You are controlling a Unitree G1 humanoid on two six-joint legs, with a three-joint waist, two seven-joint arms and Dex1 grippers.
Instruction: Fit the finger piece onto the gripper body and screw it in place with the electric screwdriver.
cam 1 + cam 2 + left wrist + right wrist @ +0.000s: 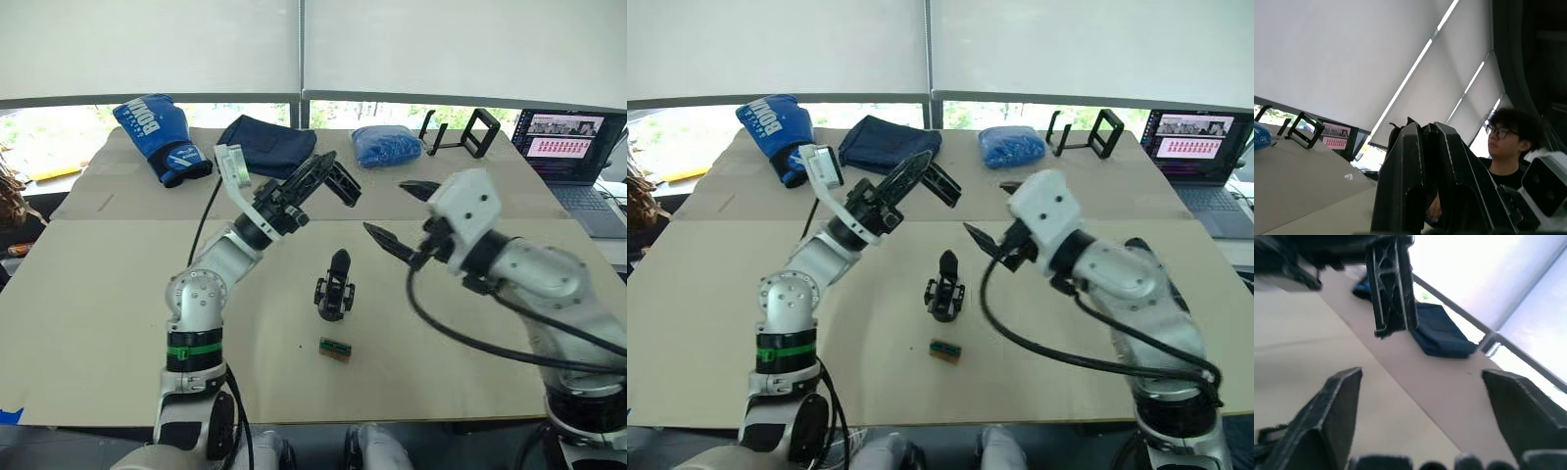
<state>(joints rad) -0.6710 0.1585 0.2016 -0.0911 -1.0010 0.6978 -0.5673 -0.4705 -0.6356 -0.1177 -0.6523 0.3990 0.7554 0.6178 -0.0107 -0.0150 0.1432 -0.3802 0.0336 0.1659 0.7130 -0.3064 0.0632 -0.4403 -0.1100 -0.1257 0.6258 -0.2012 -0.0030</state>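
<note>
Your left gripper (328,176) is hanging raised above the surface (118,294), its fingers (1410,181) lying pressed together; in the left wrist view something dark sits between them, but you cannot tell what it is. Your right gripper (402,215) is hovering to the right of it with its fingers (1337,406) spread wide and nothing between them. The right wrist view is showing the left gripper's closed fingers just ahead of that open gap.

The gripper body (334,287) is standing upright on the surface, below and between your two grippers, with its one pointed finger aiming up. A small dark block (335,349) is lying just in front of it, nearer you.

Along the far edge a blue boxing glove (157,132), a dark blue cloth (265,145), a blue bundle (386,145) and a black stand (470,132) are lying. A laptop (573,147) is sitting at the far right. A person (1508,147) is showing in the left wrist view.
</note>
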